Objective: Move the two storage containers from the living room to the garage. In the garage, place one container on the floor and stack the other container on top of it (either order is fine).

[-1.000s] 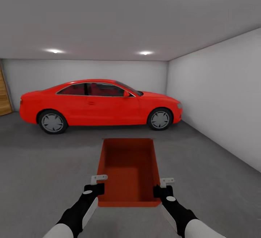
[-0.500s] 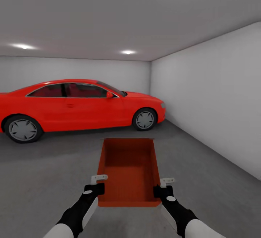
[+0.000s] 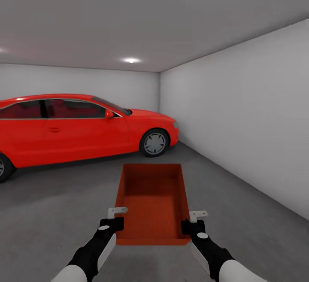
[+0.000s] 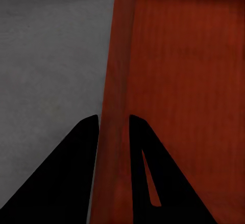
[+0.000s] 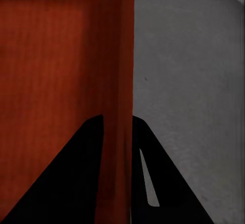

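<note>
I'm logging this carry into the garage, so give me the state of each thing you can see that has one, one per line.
storage container: open-topped, empty, upright, held off the floor between both grippers.
left gripper: shut on the container's side wall, one finger either side.
right gripper: shut on the opposite side wall, the same way.
red car: parked, doors closed.
ceiling light: on.

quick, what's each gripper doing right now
Left gripper: closed on the left wall of the storage container.
Right gripper: closed on the same container's right wall.
</note>
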Controlling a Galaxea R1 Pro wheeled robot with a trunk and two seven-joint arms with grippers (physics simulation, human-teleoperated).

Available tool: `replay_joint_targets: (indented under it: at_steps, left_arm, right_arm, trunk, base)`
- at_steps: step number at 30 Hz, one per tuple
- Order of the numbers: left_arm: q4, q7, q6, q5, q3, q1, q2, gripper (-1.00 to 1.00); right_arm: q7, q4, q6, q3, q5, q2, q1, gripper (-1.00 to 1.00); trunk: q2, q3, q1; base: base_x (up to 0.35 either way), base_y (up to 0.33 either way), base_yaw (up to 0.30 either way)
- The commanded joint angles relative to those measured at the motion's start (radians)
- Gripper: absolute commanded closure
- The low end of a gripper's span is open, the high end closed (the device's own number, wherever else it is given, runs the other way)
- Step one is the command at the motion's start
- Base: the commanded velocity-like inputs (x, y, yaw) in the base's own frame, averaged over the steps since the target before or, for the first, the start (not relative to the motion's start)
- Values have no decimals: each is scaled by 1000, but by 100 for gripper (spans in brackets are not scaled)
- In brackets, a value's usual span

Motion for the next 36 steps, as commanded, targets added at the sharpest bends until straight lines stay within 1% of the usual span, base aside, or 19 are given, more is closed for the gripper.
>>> replay_joint_targets:
  at_steps: [1,36]
  left_arm:
    - [-4,29,8,-10,29,0,36,100]
    - [-4,29,8,-10,28,0,37,100]
  right_arm:
    - [-9,0,-6,-17,-6,-1,-2,100]
    - [-9,0,-6,-17,-8,-1,-2,100]
  trunk:
    - [-1,-1,1]
    - [-1,-1,1]
  base:
    - [318,181,-285]
    - [310,191,-285]
